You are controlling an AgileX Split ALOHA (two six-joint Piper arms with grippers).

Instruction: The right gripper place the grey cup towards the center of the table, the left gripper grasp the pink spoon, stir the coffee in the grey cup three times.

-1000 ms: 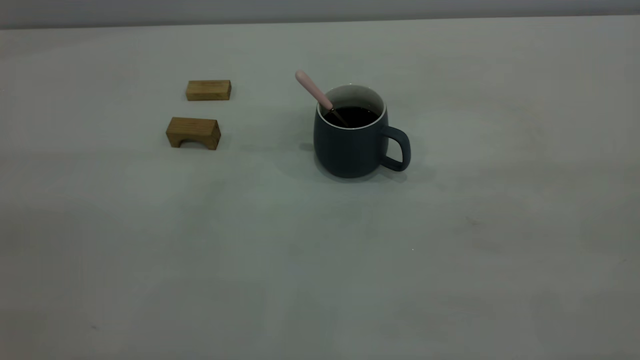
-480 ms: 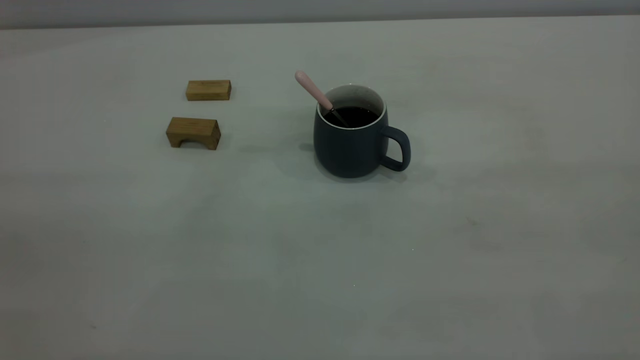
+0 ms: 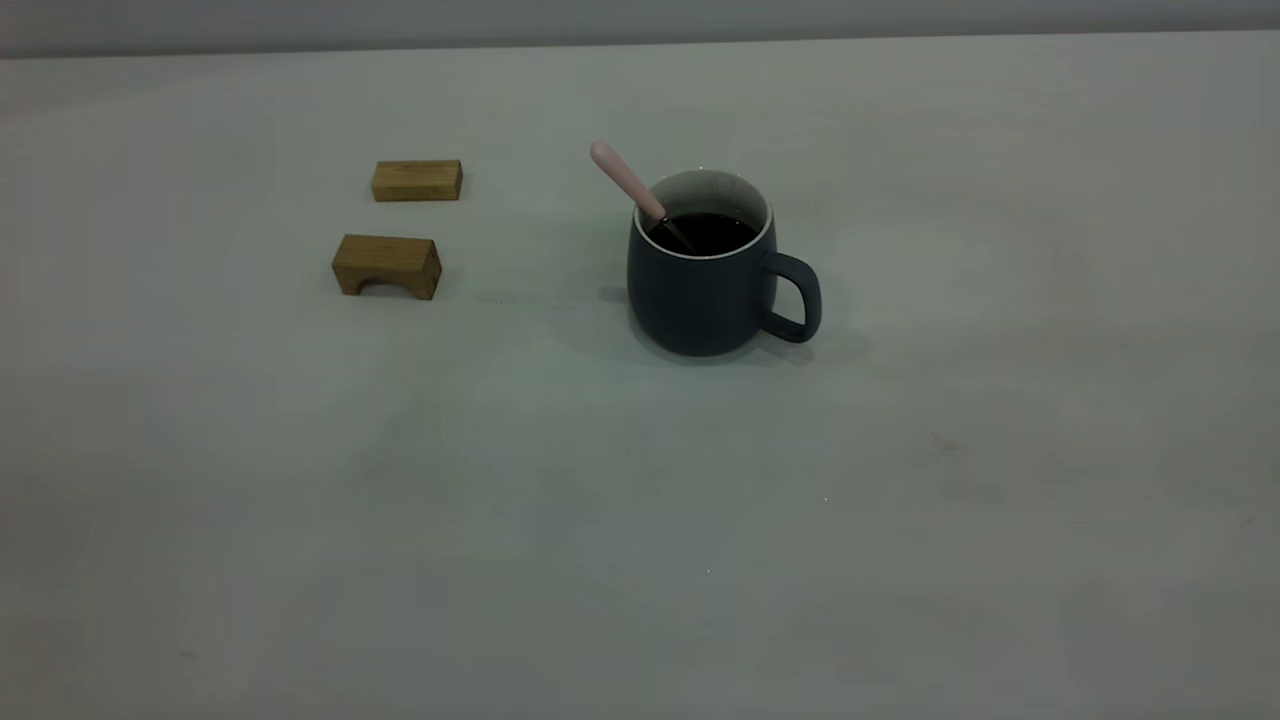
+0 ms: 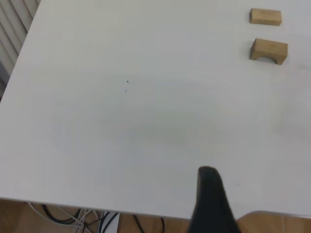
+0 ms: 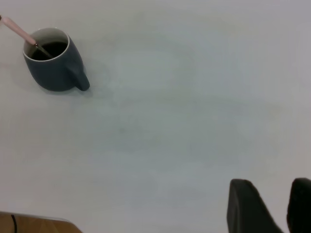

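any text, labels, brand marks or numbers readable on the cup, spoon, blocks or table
None: no words, numbers, logos or signs show in any view.
The grey cup is plain, and so are the pink spoon, the flat wooden block and the arched wooden block.
The table carries only tiny specks.

Neither arm appears in the exterior view. Left pincer: only one dark finger shows in its wrist view, raised above the near edge of the surface, nothing held; spacing to the other finger not visible. Right pincer: two dark fingers show in its wrist view with a plain gap between them, jaws apart and holding nothing, raised above the surface, well apart from anything on it.
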